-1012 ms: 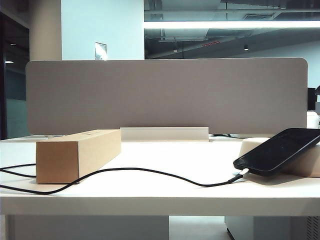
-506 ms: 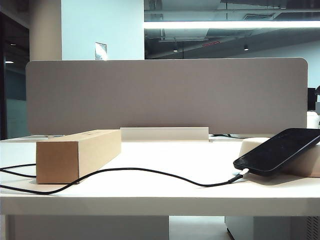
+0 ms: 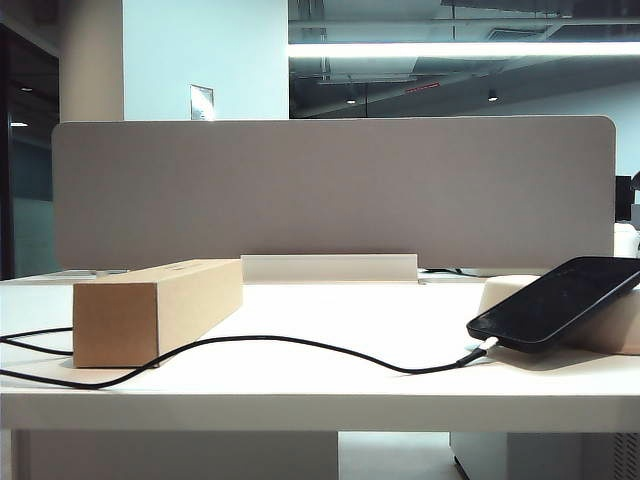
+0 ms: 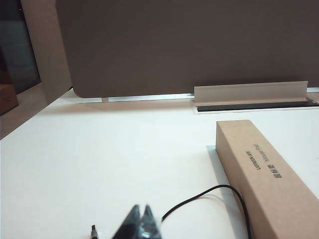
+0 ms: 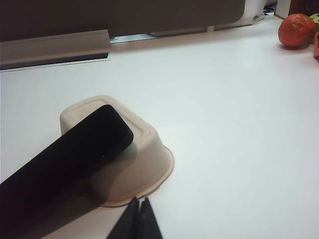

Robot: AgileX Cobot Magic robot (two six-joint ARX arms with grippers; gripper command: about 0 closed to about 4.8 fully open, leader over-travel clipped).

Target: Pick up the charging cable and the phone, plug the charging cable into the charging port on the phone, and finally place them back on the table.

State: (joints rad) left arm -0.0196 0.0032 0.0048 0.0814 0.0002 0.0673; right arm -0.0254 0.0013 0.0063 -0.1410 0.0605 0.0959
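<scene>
The black phone point(image 3: 555, 300) leans tilted on an overturned cream tray point(image 3: 610, 325) at the table's point(image 3: 330, 310) right. The charging cable point(image 3: 300, 343) runs from the left edge across the table, and its silvery plug point(image 3: 480, 349) sits in the charging port point(image 3: 492, 342) at the phone's low end. Neither arm shows in the exterior view. In the left wrist view my left gripper point(image 4: 141, 211) is shut and empty above the table, beside a loop of cable point(image 4: 199, 199). My right gripper point(image 5: 141, 201) is shut and empty just off the tray's point(image 5: 144, 149) rim, near the phone point(image 5: 65, 159).
A long brown cardboard box point(image 3: 155, 305) lies at the table's left, with the cable passing its front corner. A grey divider panel point(image 3: 330, 190) closes the back. A small dark connector end point(image 4: 93, 230) lies near my left gripper. A red-orange fruit point(image 5: 297, 30) sits far off.
</scene>
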